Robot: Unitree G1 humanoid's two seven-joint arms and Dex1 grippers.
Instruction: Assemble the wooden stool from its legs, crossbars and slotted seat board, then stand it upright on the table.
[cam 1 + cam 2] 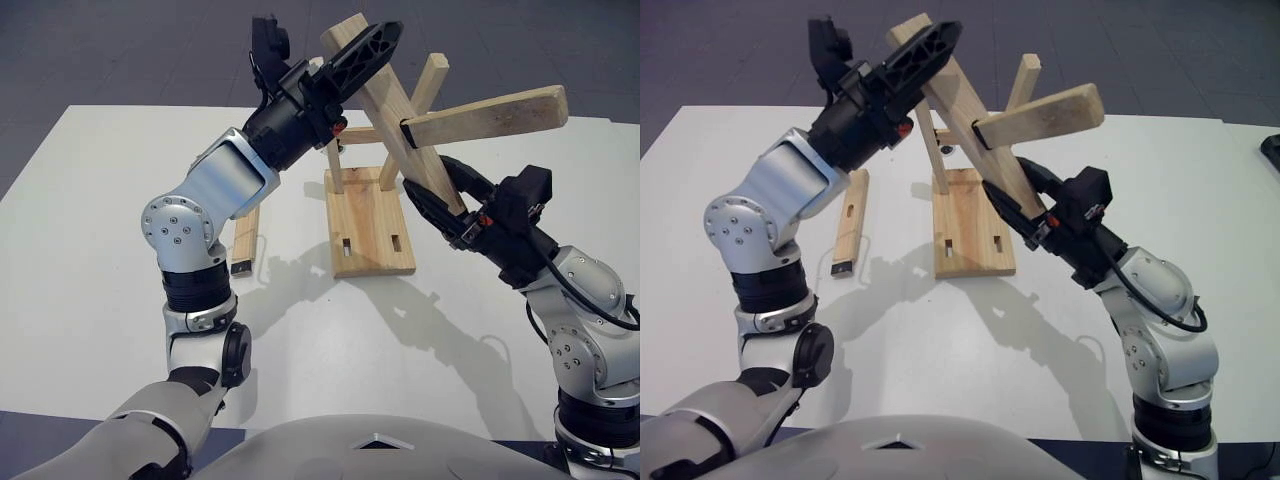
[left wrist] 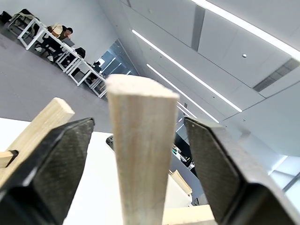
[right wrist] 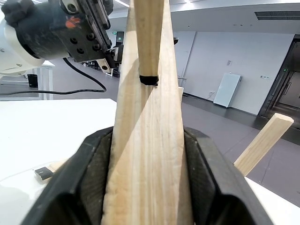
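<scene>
Your right pincer [image 3: 147, 140] is clamped on the lower end of a long wooden leg [image 1: 383, 92], both fingers [image 3: 93, 178] pressed flat against its sides. The leg slants up and away from that grip, held clear of the desk [image 1: 100, 250]. At its upper end your left pincer [image 2: 138, 122] straddles the tip with its fingers [image 2: 51, 173] apart, a gap showing on each side of the wood. About halfway along the leg, a crossbar [image 1: 490, 113] is seated in a dark slot and sticks out to your right. Below all this, the slotted seat board [image 1: 370, 240] lies flat on the desk with two slots showing near its near edge. Two wooden uprights [image 1: 334, 170] [image 1: 428, 85] rise from its far end, the right one tilted. Left of the board, a loose leg [image 1: 850, 220] lies flat on the desk.
</scene>
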